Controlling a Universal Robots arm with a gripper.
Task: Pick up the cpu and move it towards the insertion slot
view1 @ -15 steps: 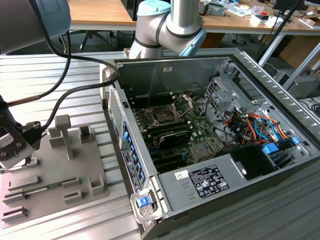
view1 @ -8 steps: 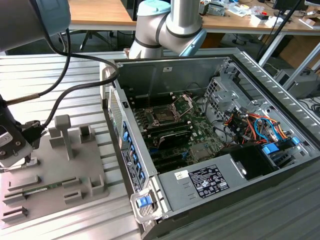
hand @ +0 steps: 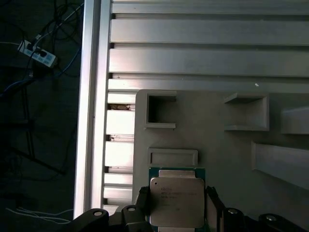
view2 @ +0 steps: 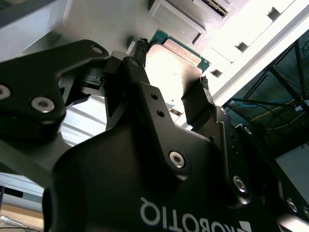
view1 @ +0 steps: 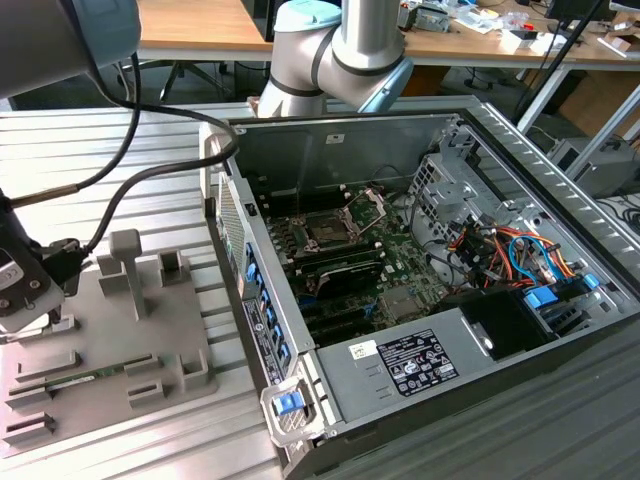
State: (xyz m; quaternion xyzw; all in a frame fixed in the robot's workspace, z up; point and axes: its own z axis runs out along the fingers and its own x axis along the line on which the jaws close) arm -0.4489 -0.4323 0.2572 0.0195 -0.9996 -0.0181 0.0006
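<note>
The cpu (hand: 176,202), a flat square chip with a silvery top and a green rim, sits between my two black fingers (hand: 143,197). In the second wrist view the cpu (view2: 174,67) shows bright, with a fingertip (view2: 140,48) pressed at each of two opposite edges. My gripper (hand: 176,198) is shut on it, low over the grey plastic tray (hand: 217,145). In the exterior view the gripper (view1: 40,318) hangs over the tray's (view1: 110,350) end at that view's left. The insertion slot (view1: 328,229) lies inside the open computer case, its metal frame (view1: 371,206) hinged up.
The tray carries upright posts (view1: 127,262) and a long green memory stick (view1: 90,376). The case wall (view1: 240,270) stands between tray and board. Black memory slots (view1: 345,270), drive cage (view1: 445,185) and coloured cables (view1: 510,250) crowd the case. Ribbed aluminium table (hand: 207,48) lies beneath.
</note>
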